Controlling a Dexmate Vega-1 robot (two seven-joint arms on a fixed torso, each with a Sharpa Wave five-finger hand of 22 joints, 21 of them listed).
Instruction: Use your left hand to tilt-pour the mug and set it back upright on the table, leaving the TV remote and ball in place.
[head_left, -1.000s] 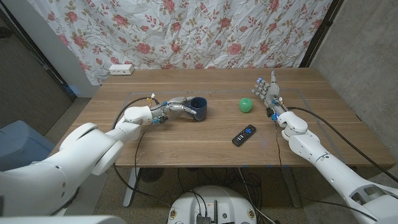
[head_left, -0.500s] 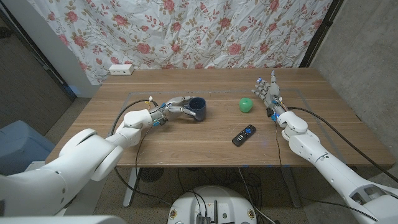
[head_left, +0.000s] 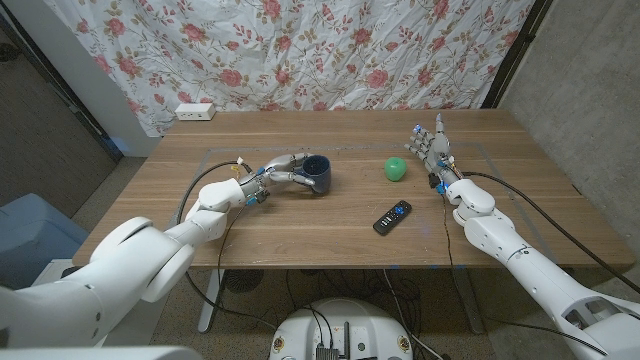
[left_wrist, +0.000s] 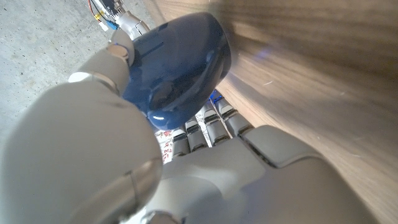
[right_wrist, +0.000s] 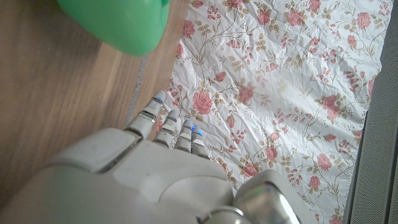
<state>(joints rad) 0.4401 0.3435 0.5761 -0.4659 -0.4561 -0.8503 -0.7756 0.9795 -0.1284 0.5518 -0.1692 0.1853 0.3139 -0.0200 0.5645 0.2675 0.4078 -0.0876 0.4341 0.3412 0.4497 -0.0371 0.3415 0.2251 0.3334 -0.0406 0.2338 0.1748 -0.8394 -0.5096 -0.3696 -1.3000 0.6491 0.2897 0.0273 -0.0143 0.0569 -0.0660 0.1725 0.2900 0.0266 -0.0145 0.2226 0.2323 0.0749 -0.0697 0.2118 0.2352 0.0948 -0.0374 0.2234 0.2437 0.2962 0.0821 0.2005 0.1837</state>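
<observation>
The dark blue mug (head_left: 318, 174), probably rigid, glazed and slippery, is best gripped around its body or handle. It stands upright on the wooden table (head_left: 300, 225), well left of the green ball (head_left: 397, 169) and TV remote (head_left: 392, 216). The left hand (head_left: 280, 170) wraps its fingers around the mug's side; the right hand (head_left: 430, 148), spread and empty, stands just right of the ball.

My head camera looks down from above over the whole counter (head_left: 300, 225) toward the flowered curtain (head_left: 330, 50). The left wrist camera sits hard against the blue mug (left_wrist: 180, 68), which also shows in the head view. My right wrist camera looks close along the counter at the green ball (right_wrist: 118, 25) and that same curtain.
</observation>
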